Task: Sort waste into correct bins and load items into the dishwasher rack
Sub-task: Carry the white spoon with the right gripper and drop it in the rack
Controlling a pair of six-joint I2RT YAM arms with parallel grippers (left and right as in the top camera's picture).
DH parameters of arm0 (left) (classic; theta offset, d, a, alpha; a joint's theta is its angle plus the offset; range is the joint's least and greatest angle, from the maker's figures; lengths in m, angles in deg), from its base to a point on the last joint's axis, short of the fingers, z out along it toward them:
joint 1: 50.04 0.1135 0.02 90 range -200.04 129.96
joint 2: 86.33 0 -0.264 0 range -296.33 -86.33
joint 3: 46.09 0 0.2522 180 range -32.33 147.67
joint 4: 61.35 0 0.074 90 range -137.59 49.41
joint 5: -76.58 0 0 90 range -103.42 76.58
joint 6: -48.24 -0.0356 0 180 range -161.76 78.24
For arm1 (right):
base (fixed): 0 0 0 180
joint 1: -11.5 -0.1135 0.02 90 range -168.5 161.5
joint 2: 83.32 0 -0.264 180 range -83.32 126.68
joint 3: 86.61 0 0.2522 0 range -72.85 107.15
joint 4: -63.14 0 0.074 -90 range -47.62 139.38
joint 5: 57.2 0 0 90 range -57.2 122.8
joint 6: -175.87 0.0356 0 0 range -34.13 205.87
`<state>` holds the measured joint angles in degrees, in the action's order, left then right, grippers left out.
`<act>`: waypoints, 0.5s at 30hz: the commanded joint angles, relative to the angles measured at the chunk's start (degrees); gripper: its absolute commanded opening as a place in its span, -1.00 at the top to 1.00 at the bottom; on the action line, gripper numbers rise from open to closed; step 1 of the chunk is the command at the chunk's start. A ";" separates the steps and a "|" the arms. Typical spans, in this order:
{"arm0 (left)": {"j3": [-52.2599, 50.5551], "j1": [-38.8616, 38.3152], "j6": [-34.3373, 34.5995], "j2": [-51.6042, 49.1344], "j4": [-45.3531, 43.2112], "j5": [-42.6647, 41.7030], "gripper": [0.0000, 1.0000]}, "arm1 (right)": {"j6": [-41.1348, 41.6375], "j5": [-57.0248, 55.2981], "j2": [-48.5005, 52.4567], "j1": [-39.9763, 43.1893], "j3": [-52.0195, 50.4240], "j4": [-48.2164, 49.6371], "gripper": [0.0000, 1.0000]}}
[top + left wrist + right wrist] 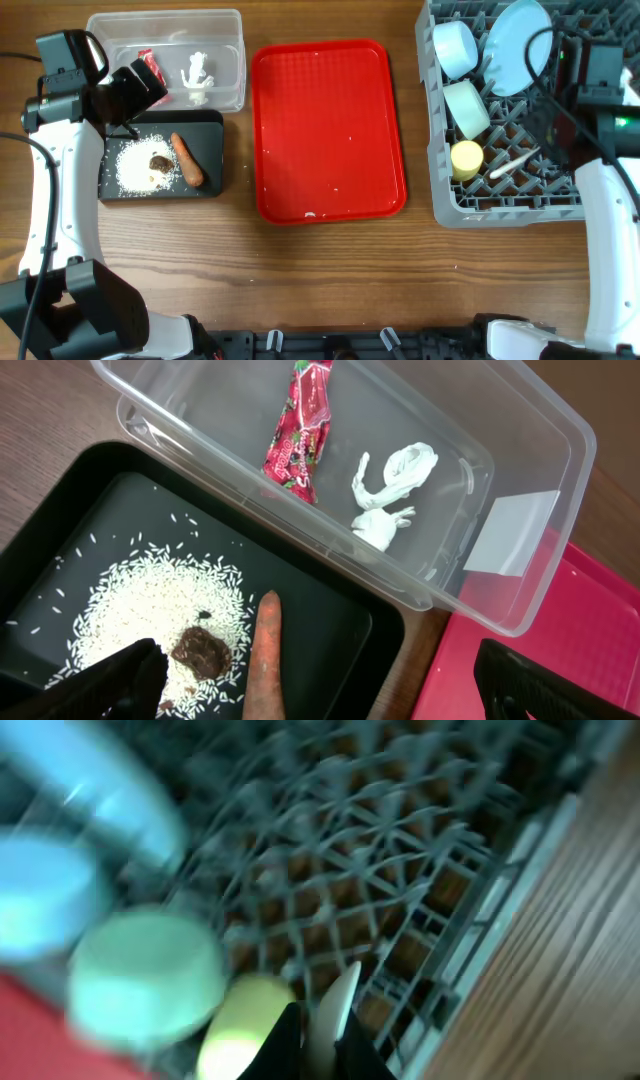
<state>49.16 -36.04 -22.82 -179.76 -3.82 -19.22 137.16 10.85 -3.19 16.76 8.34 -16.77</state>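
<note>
The clear bin (225,25) holds the red wrapper (150,66) and the white scrap (196,76); both also show in the left wrist view (300,430) (390,490). The black bin (212,150) holds rice crumbs (135,160), a brown lump (159,162) and the carrot piece (187,160). My left gripper (148,88) is open and empty above the two bins (320,695). The grey rack (505,205) holds the blue plate (520,45), blue bowl (455,45), green bowl (467,108) and yellow cup (466,158). My right gripper (320,1040) is shut on the white spoon (335,1000) over the rack.
The flat red tray (330,130) lies between the bins and the rack, with a few white specks on it. The right wrist view is blurred. Bare wooden table lies in front of the tray and bins.
</note>
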 commanded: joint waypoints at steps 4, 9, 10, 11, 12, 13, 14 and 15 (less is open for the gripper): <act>0.26 0.11 -0.33 0.52 -0.17 0.55 -1.00 | 9.70 -12.02 0.66 0.83 -19.02 20.31 0.92; 0.26 0.11 -0.35 0.52 -0.15 0.55 -1.00 | 7.28 -13.81 0.66 2.23 -27.15 33.20 0.91; 0.26 0.11 -0.33 0.52 -0.17 0.55 -1.00 | 7.30 -13.81 0.81 2.82 -27.56 34.10 0.92; 0.26 0.11 -0.35 0.52 -0.17 0.55 -1.00 | 7.28 -13.77 1.14 3.63 -27.61 34.64 0.92; 0.26 0.11 -0.33 0.52 -0.17 0.55 -1.00 | 7.23 -13.60 1.79 4.48 -27.61 35.30 0.91; 0.26 0.11 -0.33 0.52 -0.17 0.55 -1.00 | 7.26 -13.60 2.27 5.05 -27.61 35.67 0.91; 0.26 0.11 -0.33 0.52 -0.15 0.55 -1.00 | 7.23 -13.44 3.43 5.88 -27.61 36.85 0.91; 0.26 0.11 -0.33 0.52 -0.17 0.55 -1.00 | 7.21 -12.68 4.33 6.45 -27.61 37.83 0.91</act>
<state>49.16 -36.04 -22.80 -179.76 -3.89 -19.22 144.70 -0.87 -1.77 21.50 -18.94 19.17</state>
